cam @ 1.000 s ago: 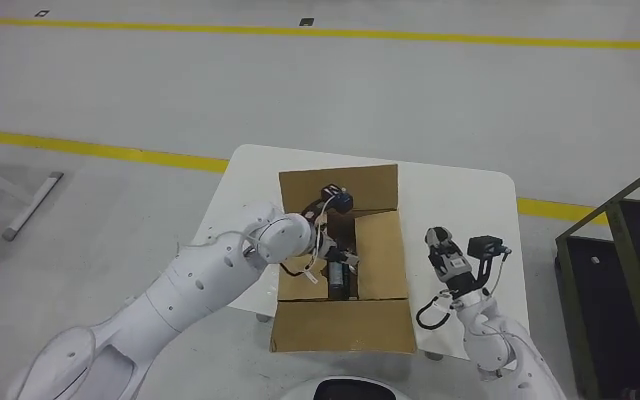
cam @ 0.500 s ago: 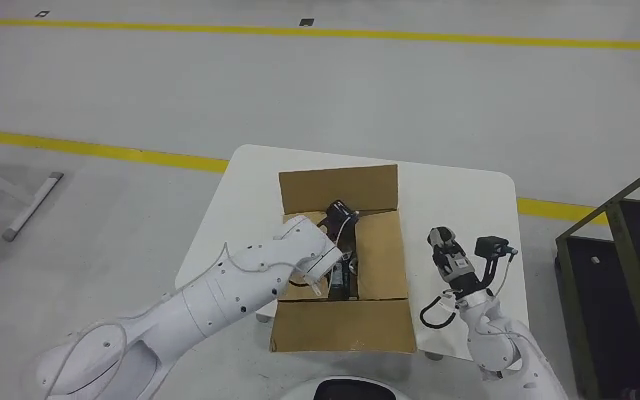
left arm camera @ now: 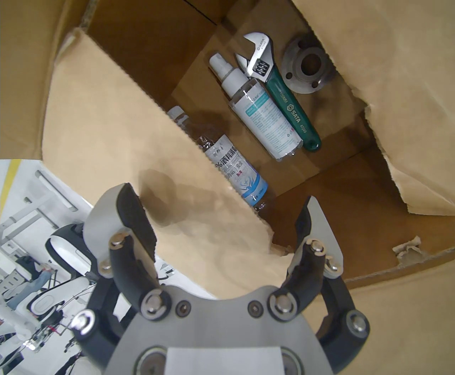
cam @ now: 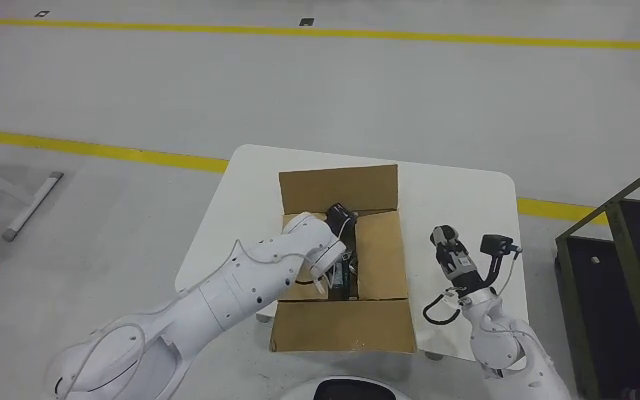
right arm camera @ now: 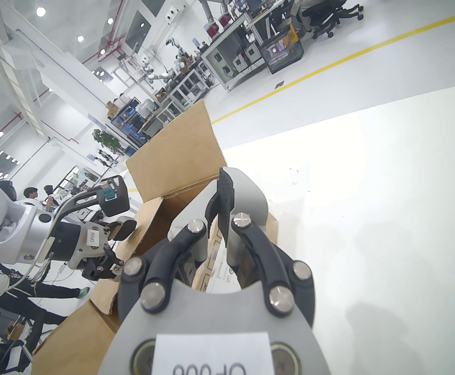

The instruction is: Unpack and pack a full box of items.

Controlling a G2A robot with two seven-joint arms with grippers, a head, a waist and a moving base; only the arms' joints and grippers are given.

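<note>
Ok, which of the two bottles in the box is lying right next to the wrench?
The spray-top bottle, directly alongside the green-handled wrench. The other bottle lies farther off, partly hidden behind a cardboard flap.

A pale grey floor (cam: pixel 420 100) crossed by yellow lines (cam: pixel 300 31) lies around the white worktop (cam: pixel 455 205). Beyond it stand benches (right arm camera: pixel 231 60) laden with equipment, black office chairs (right arm camera: pixel 330 14) and a potted plant (right arm camera: pixel 105 140). Round ceiling lamps (right arm camera: pixel 41 11) are lit, near red pipes (right arm camera: pixel 106 46).

You find one bottle (left arm camera: pixel 233 167) half behind a cardboard flap (left arm camera: pixel 106 142). Overhead, the left arm (cam: pixel 262 285) covers the contents of the box (cam: pixel 338 188).
</note>
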